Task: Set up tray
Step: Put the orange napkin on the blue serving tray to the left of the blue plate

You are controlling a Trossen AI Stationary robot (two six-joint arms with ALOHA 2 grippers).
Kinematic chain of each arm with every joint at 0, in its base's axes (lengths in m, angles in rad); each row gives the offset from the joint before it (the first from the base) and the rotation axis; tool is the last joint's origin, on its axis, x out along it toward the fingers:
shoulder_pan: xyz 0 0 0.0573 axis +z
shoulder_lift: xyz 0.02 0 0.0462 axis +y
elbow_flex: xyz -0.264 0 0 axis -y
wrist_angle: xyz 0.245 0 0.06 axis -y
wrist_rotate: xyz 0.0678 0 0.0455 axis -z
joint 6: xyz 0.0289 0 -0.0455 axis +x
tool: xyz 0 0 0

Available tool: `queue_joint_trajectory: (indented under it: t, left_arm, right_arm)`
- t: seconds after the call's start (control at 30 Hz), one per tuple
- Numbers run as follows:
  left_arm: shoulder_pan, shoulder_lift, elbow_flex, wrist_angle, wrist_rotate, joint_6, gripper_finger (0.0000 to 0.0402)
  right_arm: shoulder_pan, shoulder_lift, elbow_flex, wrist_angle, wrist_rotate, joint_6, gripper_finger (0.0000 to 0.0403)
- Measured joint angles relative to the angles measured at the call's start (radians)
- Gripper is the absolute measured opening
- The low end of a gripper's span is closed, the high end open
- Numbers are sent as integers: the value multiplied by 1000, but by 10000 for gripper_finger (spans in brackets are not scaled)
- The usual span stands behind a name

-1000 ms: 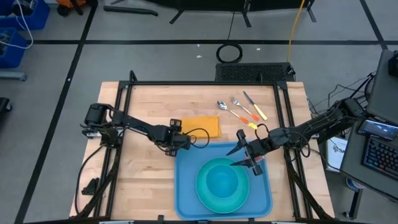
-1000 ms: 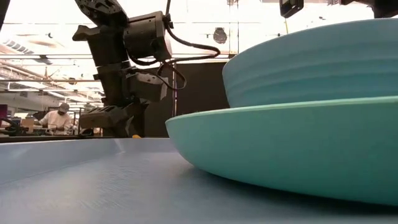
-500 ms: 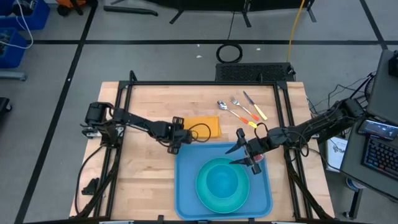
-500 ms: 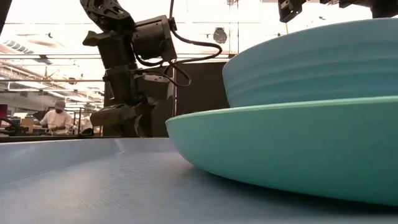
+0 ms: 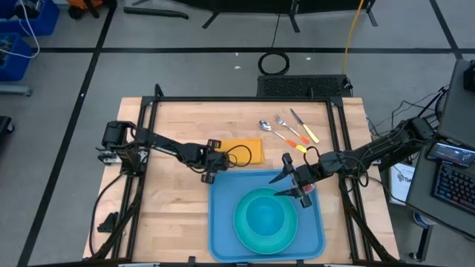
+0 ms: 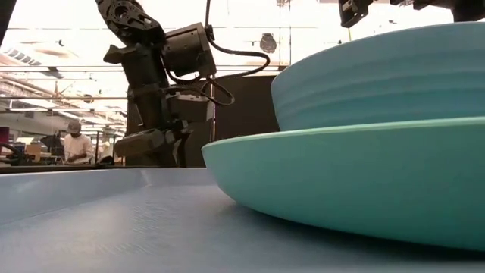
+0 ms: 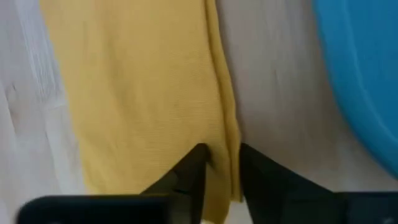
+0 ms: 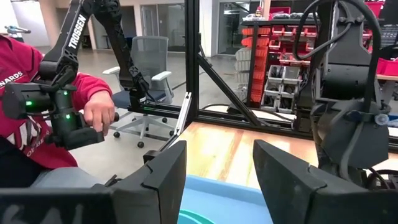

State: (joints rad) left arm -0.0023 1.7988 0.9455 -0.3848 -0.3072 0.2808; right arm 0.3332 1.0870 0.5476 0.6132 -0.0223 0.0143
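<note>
The blue tray (image 5: 223,222) lies at the table's near edge and carries a teal plate (image 5: 243,230) with a teal bowl (image 5: 266,216) on it. An orange-yellow folded napkin (image 5: 245,150) lies flat on the wood just beyond the tray's far left corner. My left gripper (image 5: 211,169) is down at the napkin's near left corner, its fingers nearly together over the napkin's edge (image 7: 222,163). My right gripper (image 5: 289,185) hovers open above the tray's far right part (image 8: 217,180), holding nothing. My left gripper has the napkin's long edge (image 7: 230,134), the one facing the tray (image 7: 367,74), between its two fingertips (image 7: 196,167), close to a corner. The fingers come from above, pointing down, one on each side of the edge. The napkin lies flat on the table.
A spoon (image 5: 265,125), a fork (image 5: 286,127) and a knife (image 5: 304,126) lie on the table's far right part. A black frame borders the table. Bare wood lies left of the tray. A person in a red sleeve (image 8: 37,93) sits at the table's near side.
My left gripper has barely moved and is still at the napkin's near corner. The right arm, the tray and the dishes have kept still.
</note>
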Motion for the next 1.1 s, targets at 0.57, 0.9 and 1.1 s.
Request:
queue_joint_trajectory:
  t: [0.57,0.9,1.1]
  left_arm:
    - [38,0,59,-165,-55,-38,4]
    - [35,-110,71,-232,-20,-93,4]
    - [22,-196,71,-287,98,-188,3]
  right_arm:
    - [0,0,0,2,0,-1,178]
    - [0,0,0,-5,0,-1,178]
    - [0,0,0,-5,0,-2,178]
